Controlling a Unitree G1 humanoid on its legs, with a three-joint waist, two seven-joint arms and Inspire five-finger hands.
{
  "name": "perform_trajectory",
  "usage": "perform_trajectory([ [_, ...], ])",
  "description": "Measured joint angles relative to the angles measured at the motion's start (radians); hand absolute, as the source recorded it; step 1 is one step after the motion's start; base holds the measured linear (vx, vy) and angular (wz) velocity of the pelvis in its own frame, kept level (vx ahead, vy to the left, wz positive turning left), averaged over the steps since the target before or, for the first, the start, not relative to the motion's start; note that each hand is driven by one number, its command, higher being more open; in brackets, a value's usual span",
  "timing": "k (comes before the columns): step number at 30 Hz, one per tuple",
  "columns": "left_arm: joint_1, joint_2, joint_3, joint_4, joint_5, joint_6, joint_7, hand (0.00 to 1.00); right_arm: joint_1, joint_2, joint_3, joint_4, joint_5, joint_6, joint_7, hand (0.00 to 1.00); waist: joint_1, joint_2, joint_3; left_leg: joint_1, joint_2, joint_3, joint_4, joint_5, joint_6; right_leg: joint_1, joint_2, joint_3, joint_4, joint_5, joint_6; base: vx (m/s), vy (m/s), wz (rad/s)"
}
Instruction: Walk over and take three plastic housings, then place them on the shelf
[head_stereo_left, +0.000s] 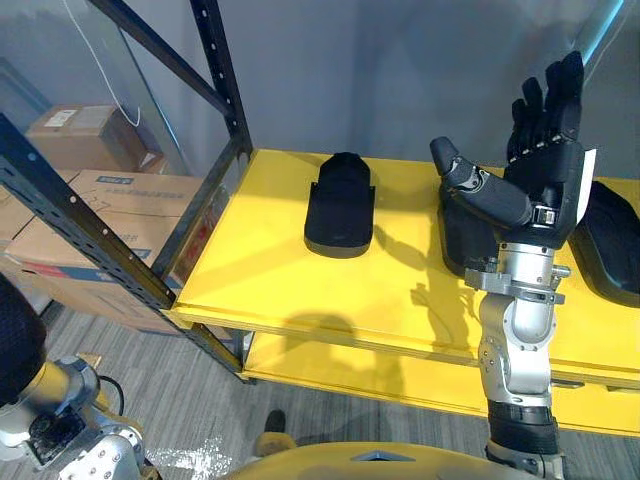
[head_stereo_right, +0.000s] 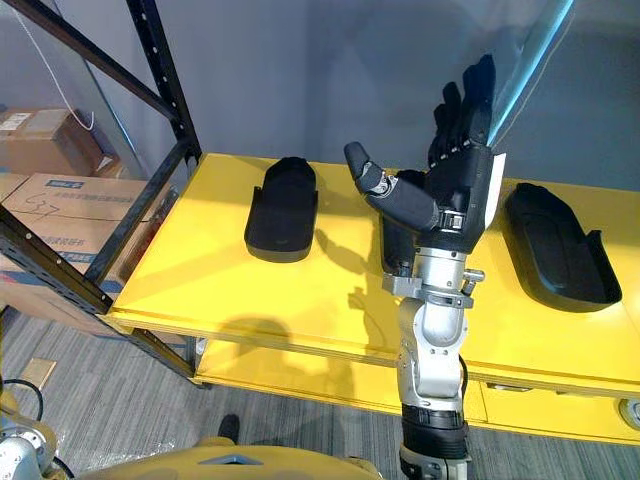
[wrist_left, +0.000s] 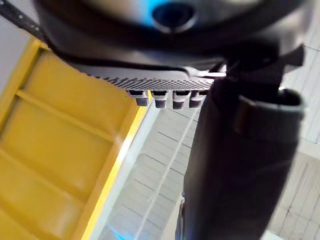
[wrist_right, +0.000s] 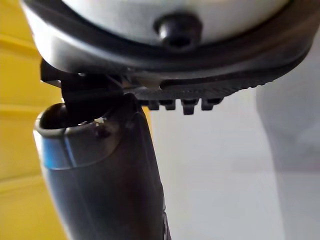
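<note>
Right hand (head_stereo_right: 455, 190) right of centre frame, spread, empty, masking middle housing (head_stereo_right: 396, 245), left housing (head_stereo_right: 283, 208) and right housing (head_stereo_right: 555, 245) unobstructed on yellow shelf (head_stereo_right: 300, 290), left hand (wrist_left: 165, 80) straight-fingered

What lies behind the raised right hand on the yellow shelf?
A black housing lies on the shelf behind the right hand. The hand covers most of it, so its full shape cannot be seen.

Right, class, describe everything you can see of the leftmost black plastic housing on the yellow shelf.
The leftmost black plastic housing is matte and elongated, with a rounded domed far end and a shallow open tray nearer. It lies flat on the yellow shelf, lengthways front to back, touching nothing else.
</note>
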Motion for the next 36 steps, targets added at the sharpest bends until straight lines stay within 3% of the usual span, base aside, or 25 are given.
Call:
perform_trajectory([
  [4,0.040,-0.046,0.115,0.108,0.000,-0.046,0.161,1.00,0.000,0.000,-0.016,0.002,0.000,0.003,-0.015,1.00,0.015,0.006,-0.004,-0.005,-0.003,-0.010,0.000,0.003,-0.001,0.001,-0.001,-0.009,0.000,0.000,0.001,0.00,-0.009,0.08],
  [7,0.047,-0.086,0.205,0.309,0.072,-0.044,0.299,1.00,0.000,-0.007,-0.069,0.026,-0.005,0.003,-0.052,1.00,0.026,0.008,-0.006,-0.025,-0.013,-0.061,0.000,0.014,0.000,0.013,-0.006,-0.059,0.000,-0.006,0.004,-0.01,-0.022,0.46],
  [9,0.052,-0.090,0.289,0.443,0.102,-0.047,0.424,1.00,0.011,-0.008,-0.095,0.070,-0.007,0.003,-0.085,1.00,0.045,-0.006,-0.012,-0.040,-0.016,-0.085,0.000,0.018,-0.001,0.015,-0.005,-0.083,0.000,-0.010,0.006,-0.01,-0.018,0.29],
  [12,0.072,-0.092,0.342,0.510,0.105,-0.085,0.589,1.00,0.029,-0.007,-0.097,0.091,-0.042,0.013,-0.110,1.00,0.061,-0.017,-0.015,-0.047,-0.019,-0.096,0.000,0.018,0.000,0.016,-0.006,-0.095,0.000,-0.010,0.005,0.00,-0.016,0.15],
  [13,0.079,-0.092,0.366,0.527,0.138,-0.090,0.689,1.00,0.049,-0.007,-0.096,0.091,-0.045,0.016,-0.115,1.00,0.073,-0.020,-0.014,-0.049,-0.019,-0.099,0.000,0.018,0.001,0.017,-0.006,-0.098,0.001,-0.010,0.005,-0.01,-0.008,0.10],
  [15,0.085,-0.093,0.389,0.560,0.220,-0.090,0.784,1.00,0.062,-0.007,-0.093,0.092,-0.072,0.020,-0.120,1.00,0.074,-0.019,-0.013,-0.049,-0.019,-0.100,0.000,0.018,0.002,0.016,-0.006,-0.098,0.003,-0.010,0.005,0.00,-0.003,0.02],
  [16,0.089,-0.093,0.406,0.624,0.325,-0.085,0.877,1.00,0.083,-0.007,-0.092,0.092,-0.084,0.020,-0.123,1.00,0.073,-0.019,-0.013,-0.047,-0.018,-0.096,0.000,0.018,0.003,0.015,-0.006,-0.092,0.005,-0.010,0.004,-0.02,-0.002,-0.10],
  [18,0.092,-0.093,0.410,0.720,0.403,-0.062,0.950,1.00,0.093,-0.007,-0.092,0.107,-0.084,0.020,-0.137,1.00,0.071,-0.021,-0.009,-0.033,-0.013,-0.073,0.000,0.015,0.004,0.013,-0.006,-0.070,0.007,-0.009,0.004,-0.04,-0.001,-0.30],
  [22,0.090,-0.093,0.386,0.955,0.418,0.020,0.990,1.00,0.092,-0.022,-0.099,0.117,-0.120,0.019,-0.167,1.00,0.037,-0.033,-0.005,-0.013,-0.002,-0.008,-0.001,0.004,0.005,-0.012,0.000,0.008,0.006,-0.011,0.009,-0.03,0.006,-0.45],
  [29,0.052,-0.077,0.275,1.252,0.364,0.134,0.989,1.00,0.181,-0.048,-0.228,0.135,-0.172,0.029,-0.203,1.00,-0.042,-0.088,0.001,0.035,0.010,0.134,0.000,-0.024,0.003,-0.058,0.012,0.165,-0.011,0.018,0.010,0.02,0.015,-0.56],
  [36,0.038,-0.047,0.177,1.369,0.339,0.221,1.037,1.00,0.344,-0.035,-0.418,0.484,-0.189,0.063,-0.331,1.00,-0.099,-0.073,0.015,0.081,0.008,0.213,0.000,-0.046,-0.005,-0.068,0.013,0.237,-0.010,0.024,0.013,0.05,0.010,-0.33],
])
